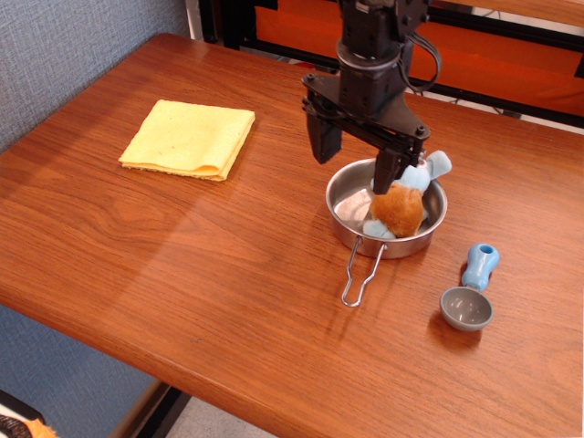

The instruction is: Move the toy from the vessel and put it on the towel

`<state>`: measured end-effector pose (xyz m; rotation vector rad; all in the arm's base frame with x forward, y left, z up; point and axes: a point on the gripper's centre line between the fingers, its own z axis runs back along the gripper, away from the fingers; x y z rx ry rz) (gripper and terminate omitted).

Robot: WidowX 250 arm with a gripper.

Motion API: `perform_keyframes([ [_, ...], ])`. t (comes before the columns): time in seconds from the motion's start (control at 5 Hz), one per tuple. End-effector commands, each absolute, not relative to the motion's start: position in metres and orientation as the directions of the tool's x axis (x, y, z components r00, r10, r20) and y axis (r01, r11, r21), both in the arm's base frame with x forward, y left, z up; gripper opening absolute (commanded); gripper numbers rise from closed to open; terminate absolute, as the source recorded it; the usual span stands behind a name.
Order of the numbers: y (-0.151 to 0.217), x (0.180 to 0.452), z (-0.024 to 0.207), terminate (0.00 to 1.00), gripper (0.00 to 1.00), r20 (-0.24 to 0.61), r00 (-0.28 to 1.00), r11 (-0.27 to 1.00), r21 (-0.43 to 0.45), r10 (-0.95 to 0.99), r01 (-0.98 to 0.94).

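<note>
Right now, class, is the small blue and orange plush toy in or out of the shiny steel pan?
In. The plush toy sits inside the steel pan, below the open gripper.

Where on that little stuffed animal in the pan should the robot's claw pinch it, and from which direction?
Probably the round orange belly of the toy, from straight above. The toy lies in the shallow steel pan, whose rim blocks a sideways approach, and the belly is its bulkiest, softest part. The gripper hangs over the pan with its jaws open, wide enough to straddle the belly.
</note>
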<state>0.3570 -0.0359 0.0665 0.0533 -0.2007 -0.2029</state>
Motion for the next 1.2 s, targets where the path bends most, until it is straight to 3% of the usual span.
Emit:
perform_keyframes([
  [0.0, -0.055, 0.366, 0.084, 0.00, 1.00, 0.258, 0.931, 0.966, 0.068, -0.259, 0.250],
  [1.0, -0.065, 0.375, 0.056, 0.00, 1.00, 0.190, 0.948, 0.964, -0.026, -0.256, 0.266],
])
